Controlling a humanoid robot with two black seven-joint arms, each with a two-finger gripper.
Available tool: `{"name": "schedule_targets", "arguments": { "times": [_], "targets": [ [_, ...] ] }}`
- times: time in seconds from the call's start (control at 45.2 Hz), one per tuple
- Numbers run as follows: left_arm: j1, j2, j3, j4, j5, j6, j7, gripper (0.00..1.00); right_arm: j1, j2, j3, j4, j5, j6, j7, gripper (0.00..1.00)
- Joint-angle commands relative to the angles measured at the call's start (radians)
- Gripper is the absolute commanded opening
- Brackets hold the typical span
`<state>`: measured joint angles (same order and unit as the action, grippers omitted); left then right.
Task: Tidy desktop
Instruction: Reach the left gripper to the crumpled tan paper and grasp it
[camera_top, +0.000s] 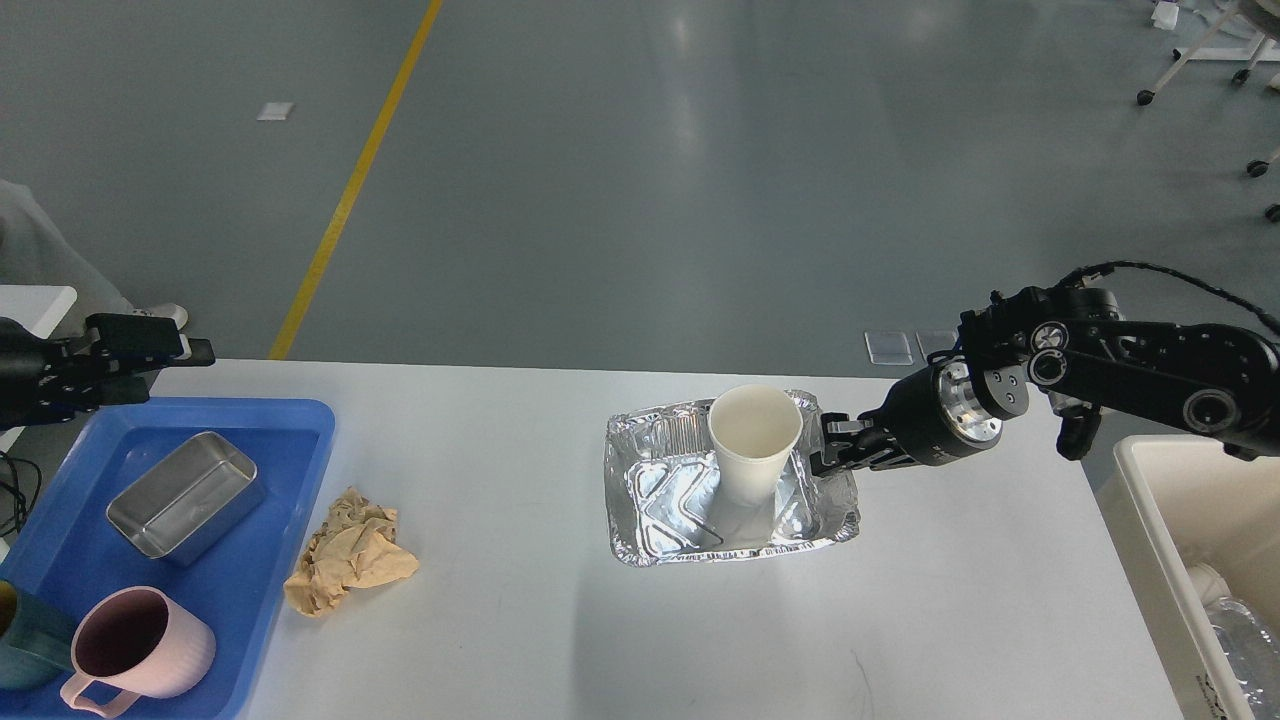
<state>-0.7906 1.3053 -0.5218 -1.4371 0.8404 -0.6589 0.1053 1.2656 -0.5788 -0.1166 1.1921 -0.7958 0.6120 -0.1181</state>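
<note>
A silver foil tray (660, 500) is seen at the white-grey desktop's middle, with a white paper cup (754, 440) standing upright inside. A crumpled brown paper (350, 565) lies left of it, beside the blue tray. My right gripper (828, 448) reaches in from the right; its fingers (832, 428) sit at the foil tray's right rim, close to the cup, and their grip is unclear. My left gripper (190, 352) hovers over the far left table corner, above the blue tray's back edge, fingers seen edge-on.
A blue plastic tray (290, 440) at the left holds a steel box (185, 495), a pink mug (140, 645) and a teal cup (25, 645). A cream-white bin (1165, 510) stands off the right edge with a plastic bottle (1240, 620) inside.
</note>
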Motion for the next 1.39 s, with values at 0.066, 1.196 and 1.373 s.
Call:
{"name": "schedule_targets", "arguments": {
  "times": [0.066,1.196,1.373],
  "targets": [
    [-0.010,0.117,-0.003,-0.037,0.000,-0.047,0.001,0.83,-0.011,0.002,0.003,0.000,-0.003,-0.001,0.000,0.00],
    [-0.199,0.097,0.107,-0.025,0.014,-0.071,0.085,0.83,-0.014,0.043,0.017,-0.002,-0.009,0.000,-0.002,0.00],
    [-0.199,-0.027,0.184,0.012,0.046,0.001,0.099,0.83,-0.017,0.042,0.017,-0.003,-0.010,0.000,-0.002,0.00]
  ]
}}
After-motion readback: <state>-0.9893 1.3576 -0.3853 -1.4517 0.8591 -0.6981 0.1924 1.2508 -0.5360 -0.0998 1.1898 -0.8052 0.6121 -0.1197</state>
